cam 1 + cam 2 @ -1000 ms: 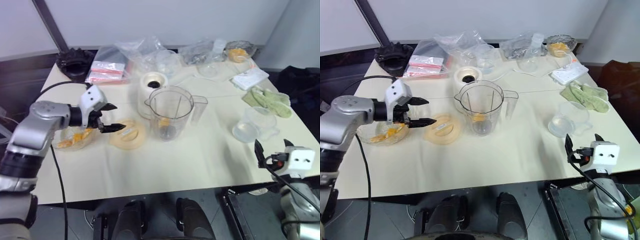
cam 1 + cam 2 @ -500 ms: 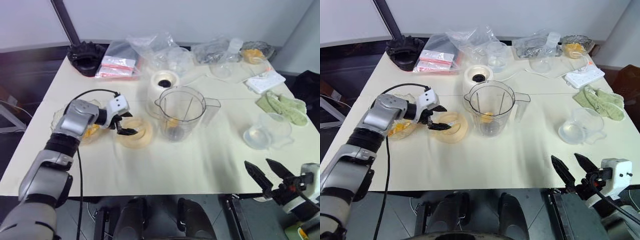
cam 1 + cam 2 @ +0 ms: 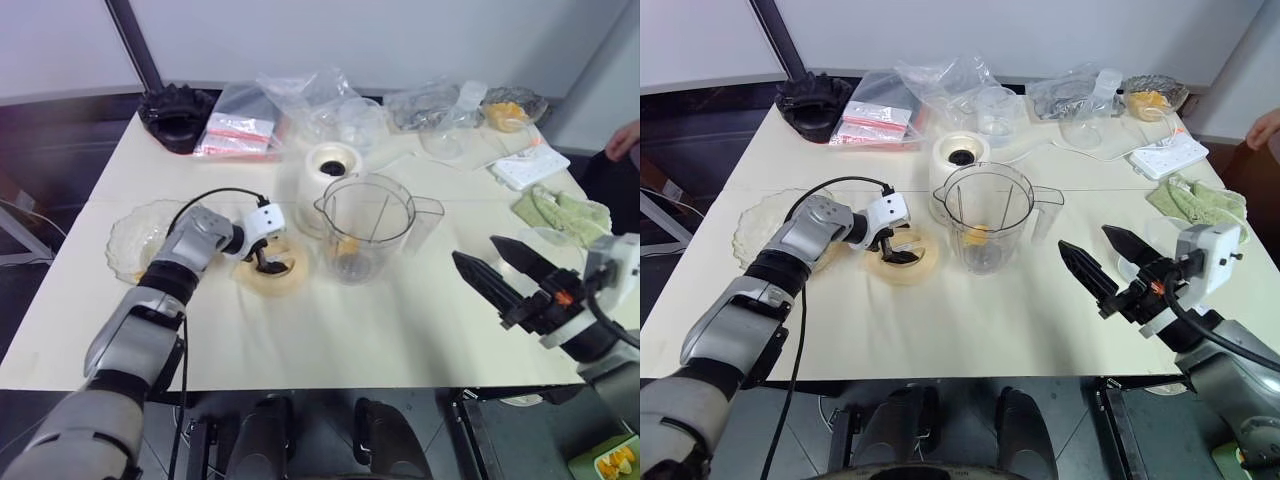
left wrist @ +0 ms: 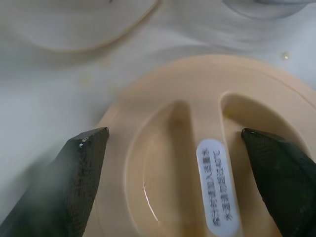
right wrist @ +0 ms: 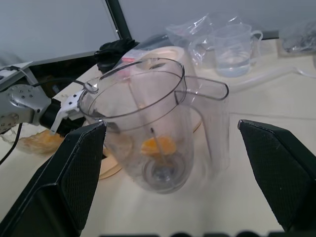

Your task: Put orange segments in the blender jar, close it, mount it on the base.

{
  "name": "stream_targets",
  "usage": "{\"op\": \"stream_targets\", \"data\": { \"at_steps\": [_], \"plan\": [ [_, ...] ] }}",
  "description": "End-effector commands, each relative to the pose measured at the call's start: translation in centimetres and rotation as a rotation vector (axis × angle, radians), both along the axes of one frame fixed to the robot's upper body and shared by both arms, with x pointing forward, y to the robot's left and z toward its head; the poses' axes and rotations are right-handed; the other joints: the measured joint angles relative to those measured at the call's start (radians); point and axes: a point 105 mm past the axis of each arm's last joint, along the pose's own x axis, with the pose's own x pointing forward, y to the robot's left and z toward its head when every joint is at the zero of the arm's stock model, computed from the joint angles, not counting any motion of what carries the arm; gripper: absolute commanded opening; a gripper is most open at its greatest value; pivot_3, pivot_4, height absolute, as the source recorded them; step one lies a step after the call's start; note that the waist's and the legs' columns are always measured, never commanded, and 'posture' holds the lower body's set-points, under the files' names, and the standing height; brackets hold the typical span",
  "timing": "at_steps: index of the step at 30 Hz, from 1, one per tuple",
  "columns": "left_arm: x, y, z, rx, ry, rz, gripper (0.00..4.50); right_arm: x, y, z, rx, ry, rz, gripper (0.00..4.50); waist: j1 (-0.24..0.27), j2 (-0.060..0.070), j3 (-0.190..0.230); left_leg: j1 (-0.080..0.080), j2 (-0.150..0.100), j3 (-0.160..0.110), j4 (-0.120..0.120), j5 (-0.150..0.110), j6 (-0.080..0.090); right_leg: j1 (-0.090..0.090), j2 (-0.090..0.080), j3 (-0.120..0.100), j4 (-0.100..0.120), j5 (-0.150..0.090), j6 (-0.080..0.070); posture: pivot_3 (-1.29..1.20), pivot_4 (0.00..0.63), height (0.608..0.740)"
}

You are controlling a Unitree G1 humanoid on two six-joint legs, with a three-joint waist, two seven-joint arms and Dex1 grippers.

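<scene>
So the left gripper is down right over the peach lid on the table. In the left wrist view its two black fingers are spread wide, one on each side of the lid's raised grip bar, not pinching anything. The right gripper hangs above the table's near right part with its fingers spread wide too, holding nothing.

The blender jar stands upright between the two sets of fingers, just past the left ones, lid off, with an orange segment sitting at the bottom by the blade. The base is right behind the jar, touching or nearly so, can't tell which. A clear dish with more orange segments sits to the left of the left fingers, beside that arm.
</scene>
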Motion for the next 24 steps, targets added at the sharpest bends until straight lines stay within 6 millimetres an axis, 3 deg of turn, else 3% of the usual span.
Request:
{"op": "stream_targets", "data": {
  "at_steps": [1,6,11,17,24],
  "plan": [
    [-1.2,0.8,-2.2,0.067,0.104,-0.016,2.61,0.0,0.4,0.5,0.007,-0.014,0.021,4.50,0.000,0.000,-0.001,0.000,0.000,0.000,0.000,0.000,0.000,0.000,0.000,0.000,0.000,0.000,0.000,0.00,0.150,0.740],
    [-0.7,1.0,-1.9,0.074,0.083,0.010,0.25,0.5,0.2,0.6,0.005,-0.023,0.005,4.50,-0.003,-0.002,-0.003,0.007,0.001,0.000,0.000,0.000,0.000,0.004,0.001,0.000,0.001,0.000,0.000,0.00,0.150,0.740],
    [-0.5,1.0,0.8,0.019,0.025,-0.031,0.27,1.1,-0.2,0.2,0.002,-0.021,-0.009,4.50,-0.008,-0.002,-0.003,0.007,0.002,0.000,0.001,0.000,0.000,0.004,0.001,0.000,0.001,0.000,0.000,0.00,0.150,0.740],
    [-0.3,2.1,7.0,-0.035,-0.098,-0.064,0.27,1.4,-0.4,-0.1,0.006,-0.022,-0.016,4.50,-0.002,-0.002,-0.002,0.001,0.002,0.000,-0.001,0.000,0.000,-0.002,0.002,0.000,0.001,0.002,-0.002,0.00,0.150,0.740],
    [-1.6,2.7,15.3,-0.086,-0.202,-0.135,0.27,1.6,-0.6,-1.0,-0.012,-0.003,-0.011,4.50,-0.001,-0.003,-0.002,-0.002,0.001,0.000,0.001,0.000,0.000,-0.003,0.002,0.001,0.001,0.001,-0.002,0.00,0.150,0.740]
  ]
}}
